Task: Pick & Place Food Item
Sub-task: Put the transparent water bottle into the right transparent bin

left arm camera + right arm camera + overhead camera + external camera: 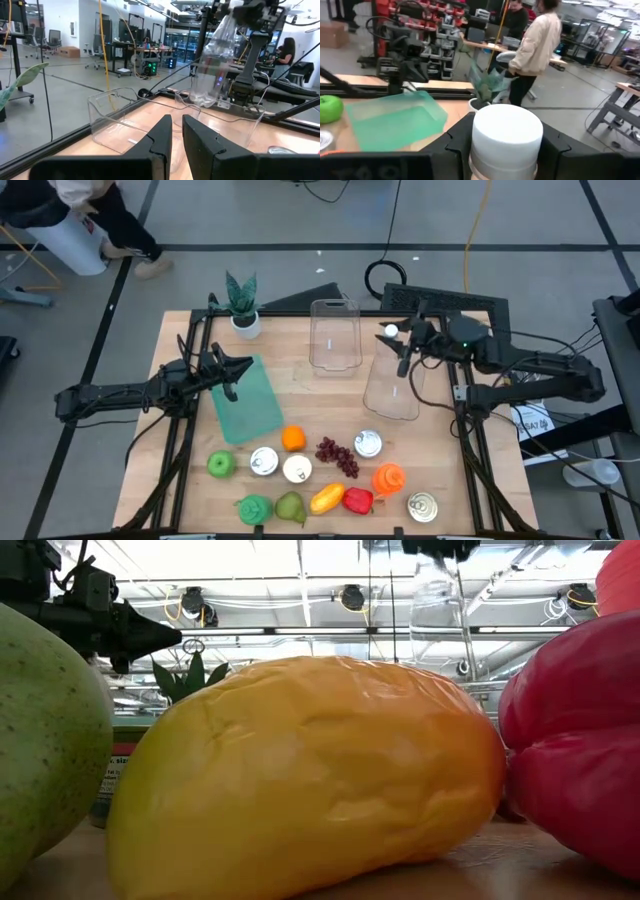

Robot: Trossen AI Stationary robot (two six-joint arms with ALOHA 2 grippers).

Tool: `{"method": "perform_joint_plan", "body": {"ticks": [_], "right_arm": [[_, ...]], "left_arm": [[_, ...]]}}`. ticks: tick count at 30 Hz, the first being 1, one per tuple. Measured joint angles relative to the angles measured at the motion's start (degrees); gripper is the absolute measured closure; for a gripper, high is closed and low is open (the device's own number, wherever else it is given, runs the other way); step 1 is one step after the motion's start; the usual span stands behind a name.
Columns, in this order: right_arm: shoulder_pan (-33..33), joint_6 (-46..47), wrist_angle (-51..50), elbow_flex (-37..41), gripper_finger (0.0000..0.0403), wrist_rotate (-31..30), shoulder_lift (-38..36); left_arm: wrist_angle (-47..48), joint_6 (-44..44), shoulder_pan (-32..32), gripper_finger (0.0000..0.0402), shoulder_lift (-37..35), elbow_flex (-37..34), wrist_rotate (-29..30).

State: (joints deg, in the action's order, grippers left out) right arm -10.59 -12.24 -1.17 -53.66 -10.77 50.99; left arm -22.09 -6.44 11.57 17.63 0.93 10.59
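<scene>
While the left gripper (232, 370) hangs slightly open and empty over the green bin (248, 400), the right gripper (398, 340) grasps a white-capped clear bottle (393, 380) above the worktop (330, 420).

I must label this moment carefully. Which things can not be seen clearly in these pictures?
- Low view: the mango fills the frame and hides most of the table.
- Right wrist view: the white cap in the right claw hides the bottle below.
- High view: can labels too small to read.

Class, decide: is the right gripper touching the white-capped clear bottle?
Touching. In the right wrist view the right gripper has a finger on each side of the clear bottle's white cap.
</scene>
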Motion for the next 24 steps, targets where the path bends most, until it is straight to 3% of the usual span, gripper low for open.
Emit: {"method": "perform_joint_plan", "body": {"ticks": [8,13,18,24], "right_arm": [[-2.1,5.2,4.7,8.1,0.0274,-0.3,-3.5],[-2.2,8.6,9.1,13.8,0.0275,-4.4,-6.6],[-2.2,8.2,16.8,19.3,0.0274,-6.1,-8.4],[-2.2,7.6,19.0,22.6,0.0274,-7.3,-7.8]], "left_arm": [[0.0,0.2,0.0,0.035,0.0,0.0,0.0],[0.0,0.4,0.0,0.035,0.0,0.0,0.0],[0.0,0.3,0.0,0.035,0.0,0.0,0.0],[0.0,0.4,0.0,0.035,0.0,0.0,0.0]]}}
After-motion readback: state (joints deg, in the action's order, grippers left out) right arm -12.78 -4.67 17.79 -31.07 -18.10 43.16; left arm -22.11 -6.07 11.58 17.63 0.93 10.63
